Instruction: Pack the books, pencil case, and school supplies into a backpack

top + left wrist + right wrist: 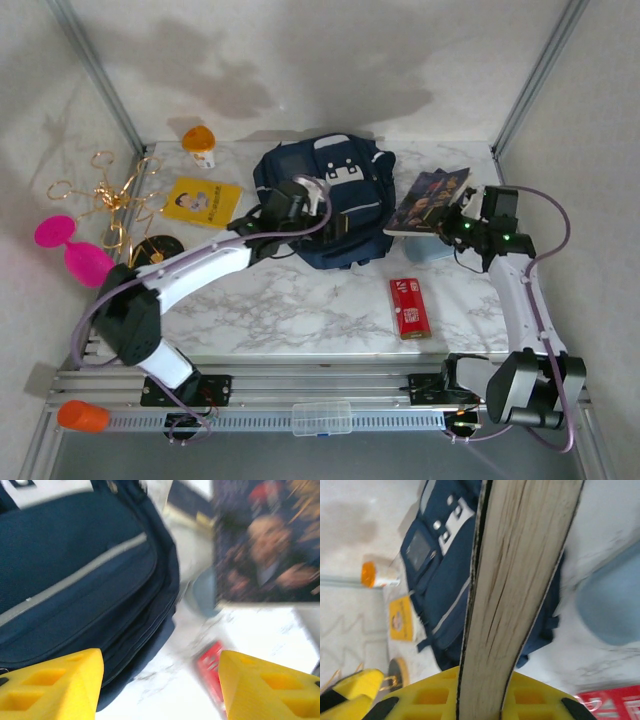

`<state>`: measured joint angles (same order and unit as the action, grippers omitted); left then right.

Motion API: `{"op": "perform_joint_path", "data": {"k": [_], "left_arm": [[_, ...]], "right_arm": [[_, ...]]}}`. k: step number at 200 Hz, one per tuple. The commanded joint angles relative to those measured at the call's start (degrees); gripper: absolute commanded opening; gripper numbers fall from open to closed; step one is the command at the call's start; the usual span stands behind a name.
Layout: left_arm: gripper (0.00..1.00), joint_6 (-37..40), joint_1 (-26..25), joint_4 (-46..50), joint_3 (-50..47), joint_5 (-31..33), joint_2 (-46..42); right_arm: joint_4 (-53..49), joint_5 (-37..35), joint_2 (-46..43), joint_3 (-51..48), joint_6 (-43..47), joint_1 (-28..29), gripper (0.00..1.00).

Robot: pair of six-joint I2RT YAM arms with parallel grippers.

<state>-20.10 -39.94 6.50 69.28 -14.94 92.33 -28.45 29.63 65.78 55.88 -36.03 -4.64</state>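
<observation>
Backpack [325, 205], navy with white patches and a pale stripe, lies flat at the middle of the table [300, 305]. Its long axis runs roughly from the near edge to the far edge, with the patched end pointing away from the arms. The left gripper [300, 192] hovers over the backpack's near part, its yellow fingers [55, 685] spread wide with nothing between them.

To the backpack's right, the dark portrait book [430, 198] lies on a diagonal, its long axis running from near-left to far-right. The right gripper [462, 226] is clamped on the book's near-right end; the right wrist view shows the page edges pinched between the fingers. The blue-grey pencil case [610, 605] sits just beside and partly under the book.

The red box [410, 307] lies nearer the arms, its long axis near to far. The yellow book [200, 202] lies left of the backpack.
</observation>
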Motion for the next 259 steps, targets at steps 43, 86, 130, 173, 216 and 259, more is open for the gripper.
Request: {"op": "perform_joint_path", "data": {"k": [43, 86, 130, 173, 216, 259], "left_arm": [[0.61, 18.18, -2.42, 9.76, 15.14, -1.49, 17.96], [0.57, 21.42, -1.93, 16.27, 24.26, -2.73, 26.85], [0.49, 22.76, -0.64, 19.85, 29.69, -3.2, 31.11], [0.45, 21.77, 2.34, 20.83, 32.04, -6.47, 32.65], [0.4, 20.13, 2.6, 19.52, 30.88, -8.3, 32.84], [0.29, 19.66, 2.76, 18.56, 31.18, -10.45, 34.16]], "right_arm": [[-1.55, -4.28, -3.12, 0.97, 4.05, -5.18, 0.0], [-0.17, -2.47, -3.01, -0.15, 3.29, -5.39, 0.0], [1.53, -0.64, -2.37, -1.47, 2.74, -5.7, 0.0], [2.2, 0.64, -2.21, -1.47, 2.63, -5.75, 0.0], [2.9, 1.14, -2.03, -1.74, 2.55, -5.87, 0.0], [3.05, 1.71, -1.9, -1.65, 2.54, -5.92, 0.0]]}}
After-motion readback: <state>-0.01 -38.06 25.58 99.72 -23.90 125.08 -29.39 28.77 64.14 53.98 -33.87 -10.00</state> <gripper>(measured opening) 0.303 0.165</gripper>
